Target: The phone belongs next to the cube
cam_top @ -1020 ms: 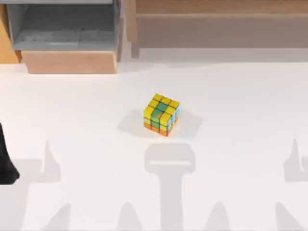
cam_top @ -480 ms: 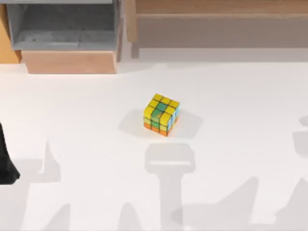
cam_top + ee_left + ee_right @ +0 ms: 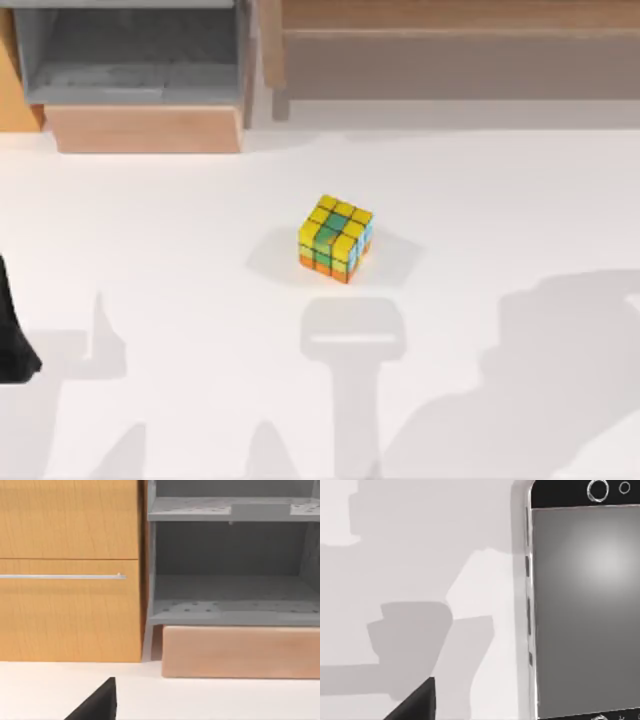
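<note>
White table (image 3: 180, 250); cube (image 3: 335, 238) mid-table. Right wrist view over phone (image 3: 582, 605): approach step. Jaw state cannot be told. Next, probably descend and grasp.

Rendered simulation, not a real room; flat shading, clean textures. Home or office style setup: plain white table (image 3: 150, 250), wooden cabinet (image 3: 70, 570) with a thin metal handle bar (image 3: 62, 576) straight ahead of the left wrist camera, grey open shelf unit (image 3: 230, 555) beside it, sitting on a light wood base block (image 3: 240, 652). Long wooden ledge (image 3: 460, 30) along the table's far edge. Household clutter only: puzzle cube (image 3: 335, 238) mid-table, smartphone (image 3: 582, 605) close under the right wrist camera.
</note>
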{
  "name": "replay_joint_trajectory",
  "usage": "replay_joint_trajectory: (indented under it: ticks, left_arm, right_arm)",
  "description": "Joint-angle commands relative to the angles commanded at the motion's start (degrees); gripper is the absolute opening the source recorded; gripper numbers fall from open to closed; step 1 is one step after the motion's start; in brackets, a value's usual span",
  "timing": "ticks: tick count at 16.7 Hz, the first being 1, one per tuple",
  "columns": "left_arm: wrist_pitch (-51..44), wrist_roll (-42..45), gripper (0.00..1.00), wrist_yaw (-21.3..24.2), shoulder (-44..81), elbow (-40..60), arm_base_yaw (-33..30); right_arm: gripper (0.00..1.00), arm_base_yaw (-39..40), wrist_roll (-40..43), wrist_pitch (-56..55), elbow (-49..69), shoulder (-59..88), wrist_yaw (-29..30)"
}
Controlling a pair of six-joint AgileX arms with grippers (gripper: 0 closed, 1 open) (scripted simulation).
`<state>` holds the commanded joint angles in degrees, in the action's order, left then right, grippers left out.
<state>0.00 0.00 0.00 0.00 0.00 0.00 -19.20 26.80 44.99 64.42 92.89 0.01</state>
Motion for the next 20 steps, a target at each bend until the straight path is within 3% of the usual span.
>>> replay_joint_trajectory:
  ticks: [8, 15, 20]
  left_arm:
    - [0.0, 0.0, 1.0, 0.0, 0.0, 0.0, 0.0]
    - [0.0, 0.0, 1.0, 0.0, 0.0, 0.0, 0.0]
    - [0.0, 0.0, 1.0, 0.0, 0.0, 0.0, 0.0]
  right_arm:
    - [1.0, -4.99, 7.12, 10.76, 17.91, 23.37, 0.09]
    - [1.0, -4.85, 7.21, 10.66, 18.09, 23.92, 0.1]
    - [1.0, -5.05, 7.2, 4.23, 14.74, 26.88, 0.11]
